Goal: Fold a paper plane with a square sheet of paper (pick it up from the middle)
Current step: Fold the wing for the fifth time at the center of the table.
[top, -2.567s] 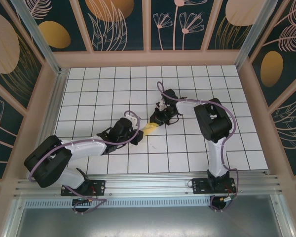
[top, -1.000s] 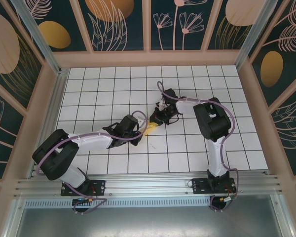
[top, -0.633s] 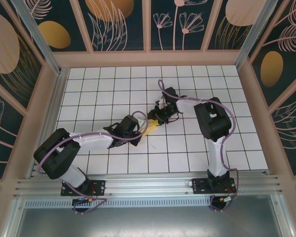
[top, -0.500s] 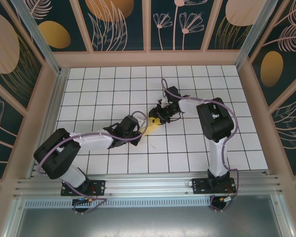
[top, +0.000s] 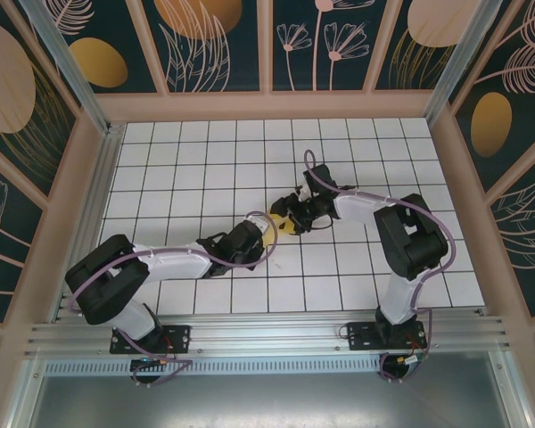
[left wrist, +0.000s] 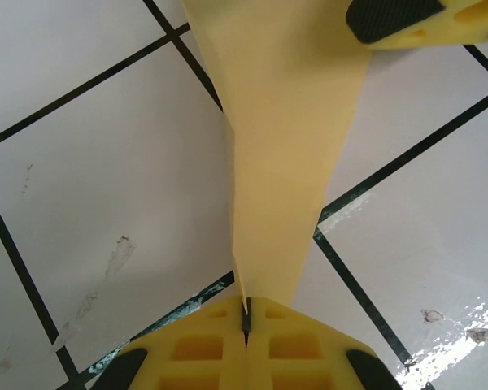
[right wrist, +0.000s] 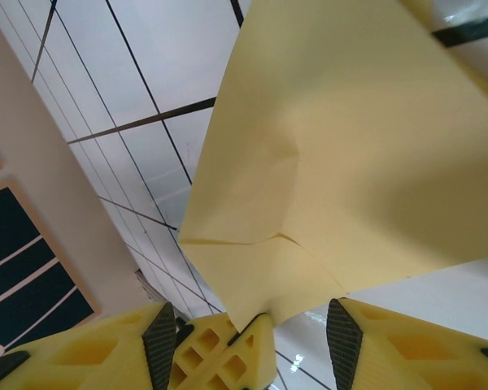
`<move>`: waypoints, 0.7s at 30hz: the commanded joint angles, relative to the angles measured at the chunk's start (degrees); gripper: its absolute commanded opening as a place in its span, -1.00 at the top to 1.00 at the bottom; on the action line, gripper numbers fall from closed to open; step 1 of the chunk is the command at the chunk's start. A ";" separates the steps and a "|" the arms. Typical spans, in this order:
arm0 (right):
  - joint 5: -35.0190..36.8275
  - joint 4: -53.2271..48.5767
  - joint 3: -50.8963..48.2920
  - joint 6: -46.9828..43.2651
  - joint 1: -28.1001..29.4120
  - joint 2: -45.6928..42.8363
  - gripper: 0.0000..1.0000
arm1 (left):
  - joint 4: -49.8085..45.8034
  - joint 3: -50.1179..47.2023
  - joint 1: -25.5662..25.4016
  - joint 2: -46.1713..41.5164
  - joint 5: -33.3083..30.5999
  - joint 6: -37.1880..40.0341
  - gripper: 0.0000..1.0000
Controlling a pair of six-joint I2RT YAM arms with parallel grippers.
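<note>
1. The folded paper (top: 284, 224) was found near the middle of the tiled table (top: 187, 160), between the two grippers, which stood close together there.
2. The left gripper (left wrist: 246, 321) was found fully closed on the narrow end of the paper. In the left wrist view its fingers met, with the paper's edge pinched in the seam between them.
3. The right gripper (right wrist: 250, 337) was found with its jaws parted to a moderate width. In the right wrist view a corner of the paper reached down into the gap, but neither pad was seen pressing on it, so it was judged to be holding nothing.
4. One of the right gripper's fingertips (left wrist: 394, 16) was noted at the wider end of the paper in the left wrist view. Contact with the paper could not be confirmed.
5. Work judged done: the sheet was not a flat square. It was seen as a layered, lengthwise form tapering towards the left gripper, with overlapping layers and at least one diagonal crease recorded.
6. Work judged outstanding: the far end was seen to spread broad and loose in the right wrist view, with a small wrinkle near the fold. A tight, narrow dart had not yet been formed. Further folds and firmer creasing were judged to be needed.
7. The task was therefore assessed as well advanced but unfinished. The number of folds completed could not be told.
8. Whether the paper touched the table could not be determined.
</note>
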 commanded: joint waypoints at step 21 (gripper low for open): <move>1.57 -12.24 13.78 -2.23 4.84 11.35 -0.23 | 1.86 0.33 -3.62 2.75 -8.21 3.65 0.93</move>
